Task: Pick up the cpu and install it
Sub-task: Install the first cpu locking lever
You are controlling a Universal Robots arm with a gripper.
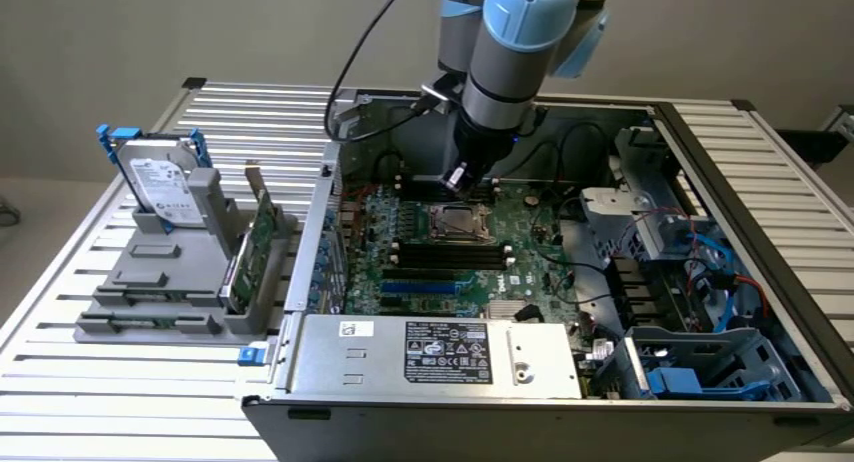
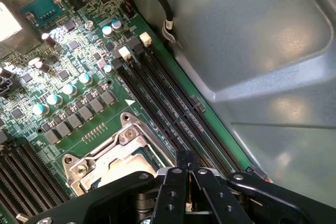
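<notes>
An open computer case [image 1: 534,434] lies on a slatted metal surface [image 1: 120,412], its green motherboard [image 1: 534,272] crossed by black memory slots [image 1: 447,252]. A silver power supply [image 1: 347,362] sits along the case's near edge, with blue drive bays [image 1: 694,377] at the exterior view's right. Outside the case, at the exterior view's left, a grey holder [image 1: 160,292] keeps a hard drive [image 1: 167,187] upright, with a green card [image 1: 254,247] beside it

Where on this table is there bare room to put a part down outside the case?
Bare slats of the table run in front of the grey holder and behind it, beside the case. Inside the case it is crowded: socket, memory slots, cables on the exterior view's right.
</notes>
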